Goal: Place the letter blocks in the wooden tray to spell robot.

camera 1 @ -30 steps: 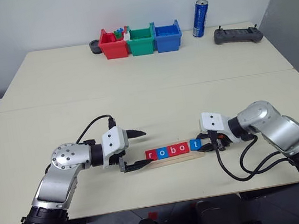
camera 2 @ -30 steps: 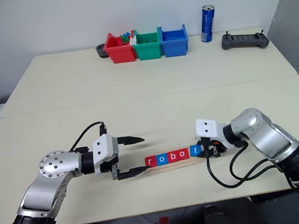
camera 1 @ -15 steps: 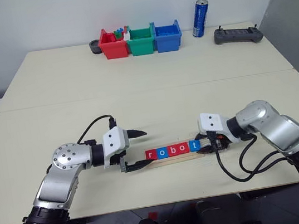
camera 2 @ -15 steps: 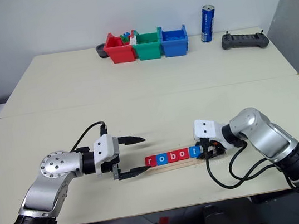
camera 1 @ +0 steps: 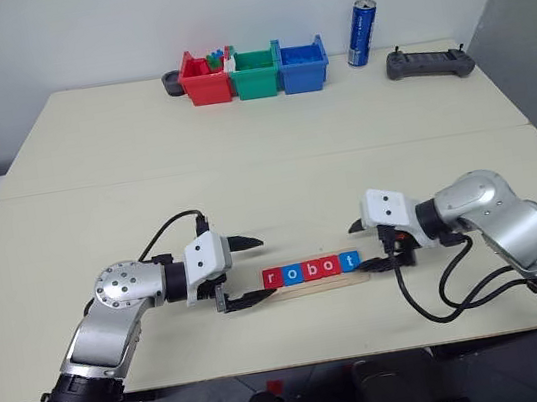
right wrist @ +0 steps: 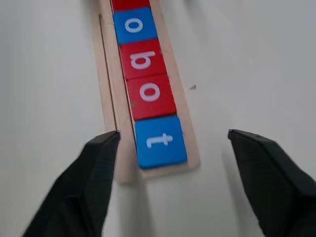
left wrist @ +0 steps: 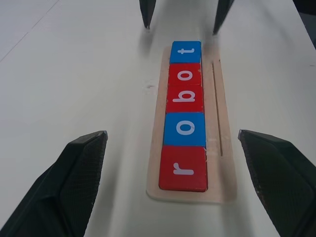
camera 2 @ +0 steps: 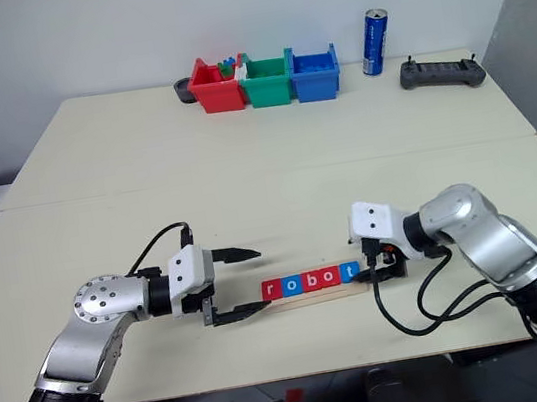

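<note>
Only head views show the can [camera 1: 361, 32] (blue).

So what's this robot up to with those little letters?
It is spelling "robot" with letter blocks in a wooden tray on the table. All five tiles lie in a row and read r, o, b, o, t. The right gripper is open at the t end, holding nothing. The left gripper is open at the r end, one finger on each side of the tray. The word looks finished.
</note>
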`<act>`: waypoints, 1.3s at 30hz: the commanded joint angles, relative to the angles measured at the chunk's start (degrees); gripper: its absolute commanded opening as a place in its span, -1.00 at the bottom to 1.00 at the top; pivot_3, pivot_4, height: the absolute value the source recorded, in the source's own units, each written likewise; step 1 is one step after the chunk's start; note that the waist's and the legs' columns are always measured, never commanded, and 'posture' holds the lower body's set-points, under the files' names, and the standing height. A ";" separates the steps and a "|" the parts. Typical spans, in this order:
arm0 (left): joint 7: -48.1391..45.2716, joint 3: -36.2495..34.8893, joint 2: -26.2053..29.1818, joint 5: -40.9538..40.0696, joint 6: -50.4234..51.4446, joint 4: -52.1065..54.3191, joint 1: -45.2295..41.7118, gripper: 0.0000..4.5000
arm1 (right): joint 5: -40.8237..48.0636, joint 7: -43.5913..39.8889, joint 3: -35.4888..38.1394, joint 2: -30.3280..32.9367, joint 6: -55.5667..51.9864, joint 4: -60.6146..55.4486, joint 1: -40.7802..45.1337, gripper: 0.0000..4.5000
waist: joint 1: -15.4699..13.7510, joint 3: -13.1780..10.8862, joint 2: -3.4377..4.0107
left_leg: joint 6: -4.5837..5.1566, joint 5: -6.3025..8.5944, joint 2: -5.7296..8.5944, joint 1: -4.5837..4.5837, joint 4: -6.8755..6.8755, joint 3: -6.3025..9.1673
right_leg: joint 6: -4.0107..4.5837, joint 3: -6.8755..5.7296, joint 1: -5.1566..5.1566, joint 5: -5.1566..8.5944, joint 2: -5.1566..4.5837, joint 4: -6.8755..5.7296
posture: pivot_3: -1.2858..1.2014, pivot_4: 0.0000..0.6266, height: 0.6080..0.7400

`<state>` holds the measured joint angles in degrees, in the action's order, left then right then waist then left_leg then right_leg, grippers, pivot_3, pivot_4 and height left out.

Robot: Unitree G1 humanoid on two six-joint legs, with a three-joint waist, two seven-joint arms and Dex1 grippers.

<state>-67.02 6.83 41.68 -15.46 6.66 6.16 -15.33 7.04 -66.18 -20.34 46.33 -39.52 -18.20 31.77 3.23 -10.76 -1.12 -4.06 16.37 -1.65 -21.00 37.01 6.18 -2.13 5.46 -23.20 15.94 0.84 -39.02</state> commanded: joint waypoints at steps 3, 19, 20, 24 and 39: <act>-0.62 -0.66 0.17 -0.14 -1.85 -0.59 -0.85 1.00 | -1.72 0.70 0.43 2.89 3.38 -2.06 -2.61 -0.26 | 0.01 0.00 0.00 | 0.00 0.00 0.00 0.00 0.00 -0.02 | 0.00 0.01 0.00 0.00 0.00 0.00 | 0.03 -0.52 1.00; -1.13 -0.72 0.18 0.00 -2.93 -1.22 -0.73 1.00 | -5.57 0.62 -4.18 0.15 6.42 0.45 -1.81 -0.99 | 0.07 0.00 0.00 | 0.00 0.00 0.00 0.01 0.01 -0.01 | 0.00 0.01 0.00 0.00 0.00 -0.01 | 0.03 -0.52 1.00; -1.10 -0.72 0.17 0.00 -2.95 -1.20 -0.72 1.00 | -5.55 0.57 -4.18 -0.20 6.46 0.39 -1.70 -0.99 | 0.07 0.00 0.00 | 0.00 0.00 0.00 0.01 0.01 -0.01 | 0.00 0.01 0.00 0.00 0.00 -0.01 | 0.03 -0.52 1.00; -0.90 -0.61 0.04 0.05 -2.81 -1.02 -0.73 1.00 | -5.00 0.40 -3.79 -1.33 5.73 -0.13 -1.38 -0.99 | 0.08 0.00 0.00 | 0.00 0.00 0.00 0.01 0.01 -0.01 | 0.00 0.01 0.00 0.00 0.00 -0.01 | 0.03 -0.52 1.00; 0.09 -3.85 1.19 -2.64 1.36 2.08 0.18 1.00 | 5.88 1.07 9.23 -0.45 -2.29 -6.29 -4.95 -0.43 | 0.01 0.00 0.00 | 0.00 0.00 0.00 -0.01 0.01 0.01 | 0.00 0.00 0.00 0.00 0.00 -0.02 | 0.03 -0.52 1.00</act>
<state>-67.71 5.27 41.96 -16.80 7.51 5.55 -15.38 9.64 -65.60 -15.25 45.53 -40.62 -21.29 27.22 3.24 -10.76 -1.12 -4.07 16.37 -1.65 -21.00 37.02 6.17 -2.13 5.47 -23.20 15.94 0.83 -39.04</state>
